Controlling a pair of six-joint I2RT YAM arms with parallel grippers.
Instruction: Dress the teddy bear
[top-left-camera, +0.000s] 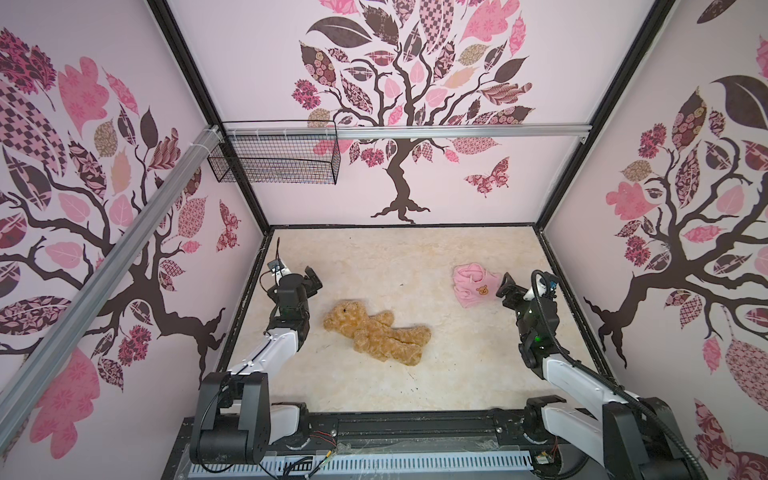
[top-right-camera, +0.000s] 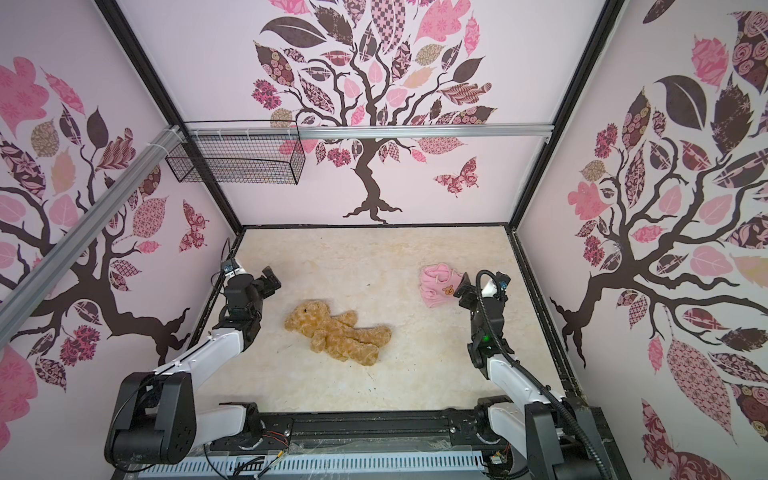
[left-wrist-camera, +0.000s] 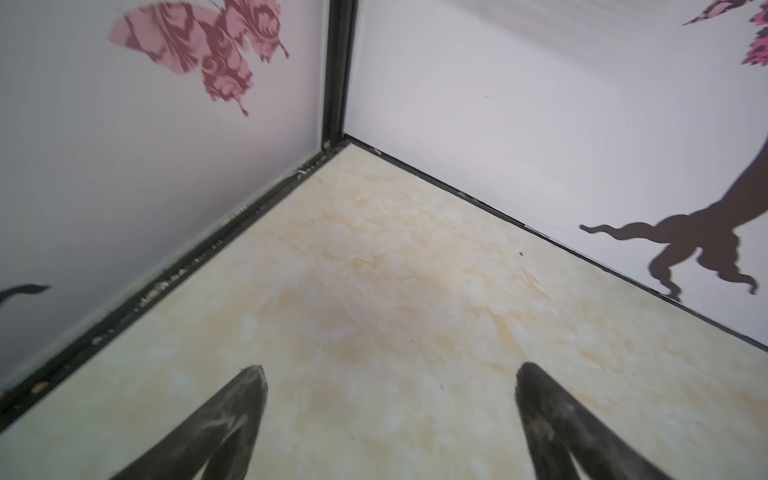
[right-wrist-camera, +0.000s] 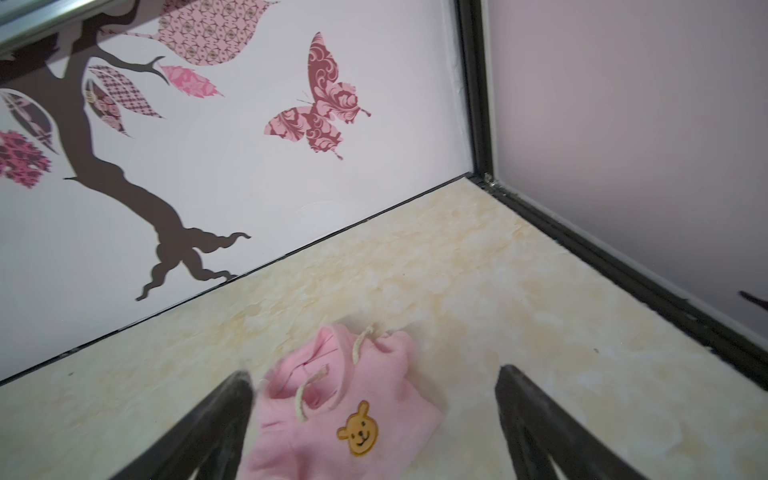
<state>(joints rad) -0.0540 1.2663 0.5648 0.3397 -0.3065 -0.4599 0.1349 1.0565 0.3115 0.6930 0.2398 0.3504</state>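
Pale pink enclosure walls (top-left-camera: 457, 195), printed with dark trees, patterned leaves and butterflies; black frame posts at the corners. Wire basket (top-left-camera: 274, 160) hung from an aluminium rail (top-left-camera: 415, 132) along the back wall, toward the left. Cream marbled table (top-left-camera: 415, 257) underneath.

Teddy bear (top-left-camera: 376, 332) (top-right-camera: 336, 330):
- Flat on the table, left of centre in both top views.
- Head toward the left arm, legs stretched toward the middle of the table.
- Touched by neither pincer.

Pink shirt (top-left-camera: 473, 286) (top-right-camera: 440, 284):
- Crumpled heap, right of centre and farther back than the teddy bear, well apart from it.
- Orange bear-face emblem (right-wrist-camera: 358, 428) facing up; cream drawstrings (right-wrist-camera: 307, 390) across the folds in the right wrist view.

Left pincer (top-left-camera: 312, 277) (left-wrist-camera: 388, 370):
- Spread wide, holding nothing.
- Near the bear's head, farther back, clear of the plush.
- Aimed at the back left corner; only bare table between the fingers in the left wrist view.

Right pincer (top-left-camera: 505, 284) (right-wrist-camera: 374, 372):
- Spread wide, holding nothing.
- Just beside the shirt, on its right in both top views.
- Shirt seen between the two fingers in the right wrist view, one finger overlapping the cloth edge; contact there impossible to tell.
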